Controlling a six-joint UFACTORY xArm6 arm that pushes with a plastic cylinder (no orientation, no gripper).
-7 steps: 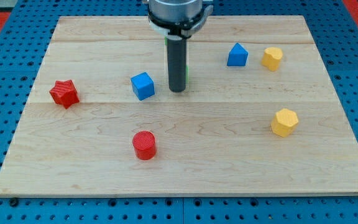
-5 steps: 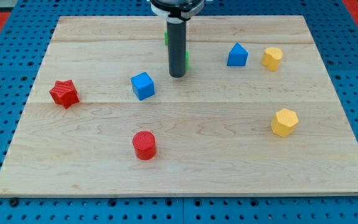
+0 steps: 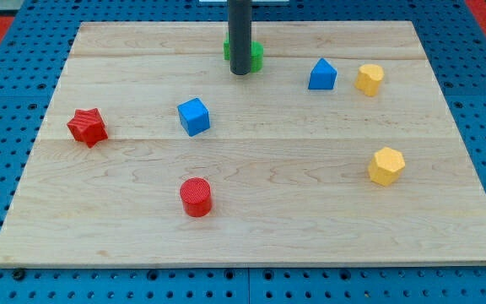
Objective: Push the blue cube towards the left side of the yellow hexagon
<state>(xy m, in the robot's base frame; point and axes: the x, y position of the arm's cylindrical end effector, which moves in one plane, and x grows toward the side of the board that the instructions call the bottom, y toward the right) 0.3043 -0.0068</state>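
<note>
The blue cube lies left of the board's middle. The yellow hexagon lies at the view's right, far from the cube. My tip is near the view's top, up and to the right of the blue cube and apart from it. The rod stands in front of a green block, which is mostly hidden behind it.
A second blue block, with a pointed top, and a second yellow block lie at the upper right. A red star lies at the left. A red cylinder lies below the cube. The wooden board rests on a blue pegboard.
My tip has moved towards the view's top, away from the blue cube, and now stands at the green block. Only that green block has moved, also towards the view's top.
</note>
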